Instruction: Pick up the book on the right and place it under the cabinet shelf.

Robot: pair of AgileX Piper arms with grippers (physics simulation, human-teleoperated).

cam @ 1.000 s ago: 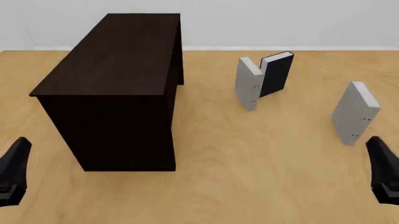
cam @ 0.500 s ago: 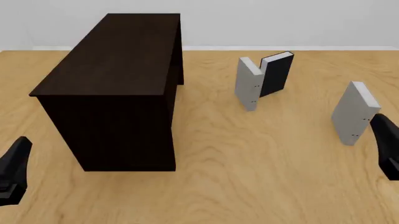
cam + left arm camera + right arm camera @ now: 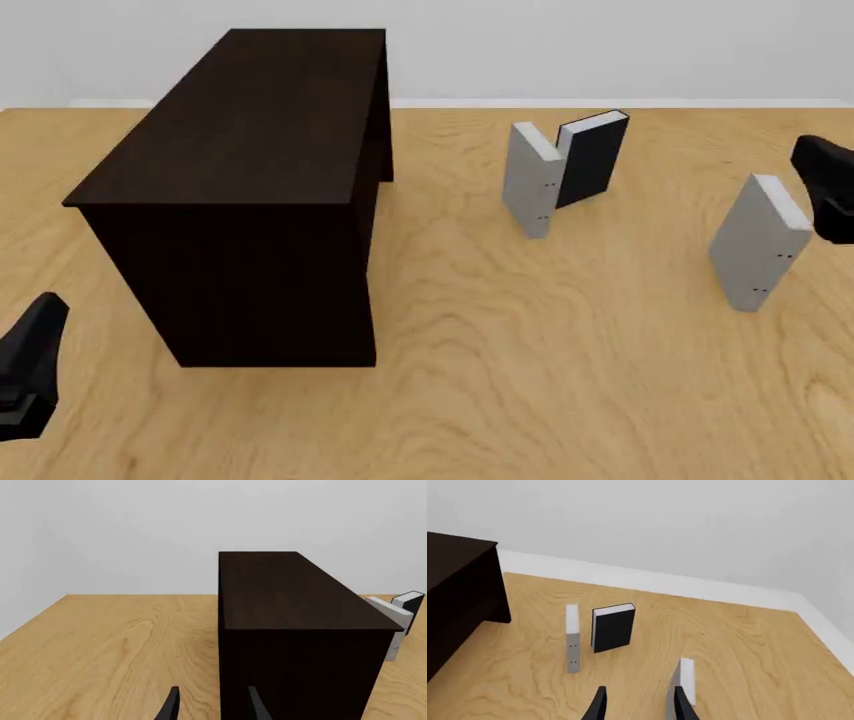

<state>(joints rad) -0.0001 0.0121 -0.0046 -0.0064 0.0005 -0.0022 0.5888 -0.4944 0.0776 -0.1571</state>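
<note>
Right gripper (image 3: 637, 705) jaws apart, empty, just beside upright book (image 3: 758, 241). Left gripper (image 3: 210, 707) jaws apart, empty, facing cabinet shelf (image 3: 240, 190).

**Book upright at right edge, cabinet at left**

The book (image 3: 758, 243), thin and light grey with tiny dark dots along its spine edge, is standing upright near the worktop's right edge. The cabinet (image 3: 240, 190), a large, very dark brown box with a flat top, is sitting toward the left, well apart.
</note>
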